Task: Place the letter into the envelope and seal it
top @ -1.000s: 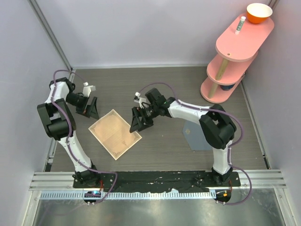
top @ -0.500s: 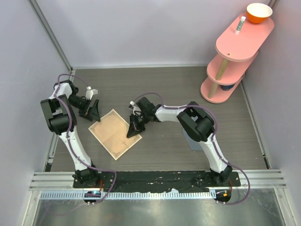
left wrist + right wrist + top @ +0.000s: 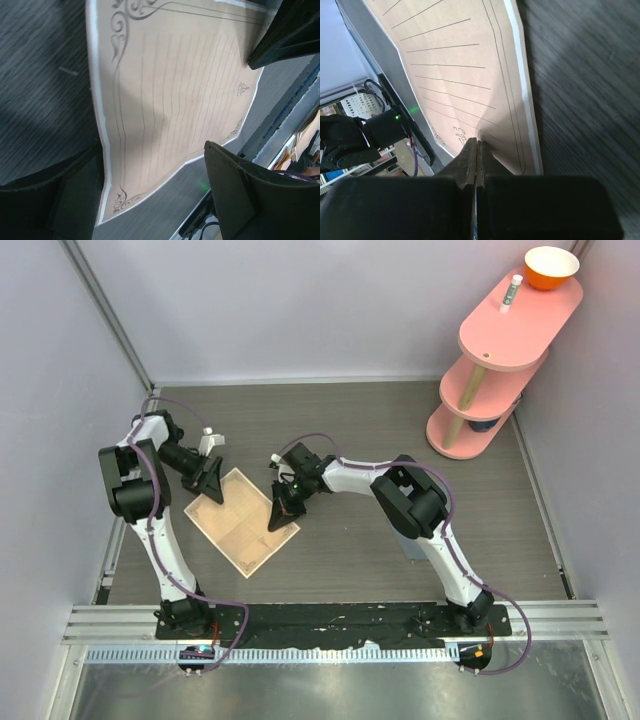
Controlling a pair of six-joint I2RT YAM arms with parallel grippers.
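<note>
Letter (image 3: 240,525): tan matt paper, printed ruled lines, slightly wavy. Surface (image 3: 350,425): dark grey wood-grain finish, matt. Pink shelf (image 3: 505,330): smooth, faint sheen.

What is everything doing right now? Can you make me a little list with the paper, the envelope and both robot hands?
letter: tan lined sheet, unfolded, on the table, not in the envelope
envelope: blue-grey, mostly hidden under the right arm
left gripper: open, straddling the letter's far left edge
right gripper: shut, seemingly pinching the letter's far right edge
shelf: pink, far right corner, orange bowl on top
</note>
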